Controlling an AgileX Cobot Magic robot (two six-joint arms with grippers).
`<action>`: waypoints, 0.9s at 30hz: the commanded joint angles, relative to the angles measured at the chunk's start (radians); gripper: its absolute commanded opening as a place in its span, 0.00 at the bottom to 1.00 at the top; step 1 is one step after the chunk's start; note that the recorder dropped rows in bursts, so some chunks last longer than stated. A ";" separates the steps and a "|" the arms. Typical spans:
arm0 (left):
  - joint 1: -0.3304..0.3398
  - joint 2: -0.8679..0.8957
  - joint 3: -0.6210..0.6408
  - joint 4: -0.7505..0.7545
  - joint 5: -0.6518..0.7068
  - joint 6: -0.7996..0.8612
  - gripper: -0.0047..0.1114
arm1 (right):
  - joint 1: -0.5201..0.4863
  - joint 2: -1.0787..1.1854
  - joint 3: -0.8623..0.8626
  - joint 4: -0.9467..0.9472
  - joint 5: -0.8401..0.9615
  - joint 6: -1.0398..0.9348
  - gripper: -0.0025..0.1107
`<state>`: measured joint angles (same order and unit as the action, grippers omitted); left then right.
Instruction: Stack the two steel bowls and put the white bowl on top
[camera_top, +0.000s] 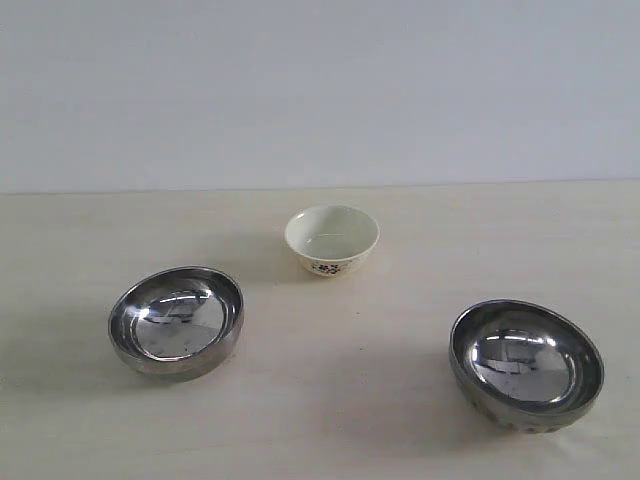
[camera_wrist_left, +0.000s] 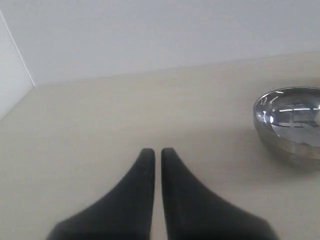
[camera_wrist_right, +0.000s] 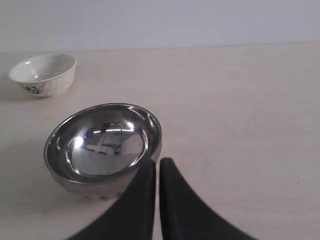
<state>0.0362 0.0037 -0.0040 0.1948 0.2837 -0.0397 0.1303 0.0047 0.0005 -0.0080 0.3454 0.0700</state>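
Observation:
Two steel bowls stand apart on the pale table: one at the left (camera_top: 176, 321), one at the right front (camera_top: 526, 364). The white bowl (camera_top: 332, 239) with a dark floral print sits behind them, near the middle. No arm shows in the exterior view. My left gripper (camera_wrist_left: 157, 151) is shut and empty, with the left steel bowl (camera_wrist_left: 292, 121) well off to one side. My right gripper (camera_wrist_right: 158, 162) is shut and empty too, its tips well short of and above the right steel bowl (camera_wrist_right: 102, 145). The white bowl (camera_wrist_right: 44, 74) lies beyond that.
The pale wooden table (camera_top: 340, 400) runs back to a plain white wall (camera_top: 320, 90). A second wall meets it at a corner in the left wrist view (camera_wrist_left: 12, 70). Nothing else stands on the table.

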 joint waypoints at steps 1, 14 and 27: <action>0.001 -0.004 0.004 0.016 -0.170 0.006 0.08 | -0.004 -0.005 0.000 -0.001 -0.003 -0.002 0.02; 0.001 -0.004 0.004 -0.140 -0.878 -0.432 0.07 | -0.004 -0.005 0.000 -0.001 -0.005 -0.002 0.02; 0.001 0.465 -0.553 -0.016 -0.590 -0.508 0.07 | -0.004 -0.005 0.000 -0.001 -0.005 -0.002 0.02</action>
<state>0.0362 0.3491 -0.4895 0.1687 -0.3153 -0.5253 0.1303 0.0047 0.0005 -0.0080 0.3454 0.0700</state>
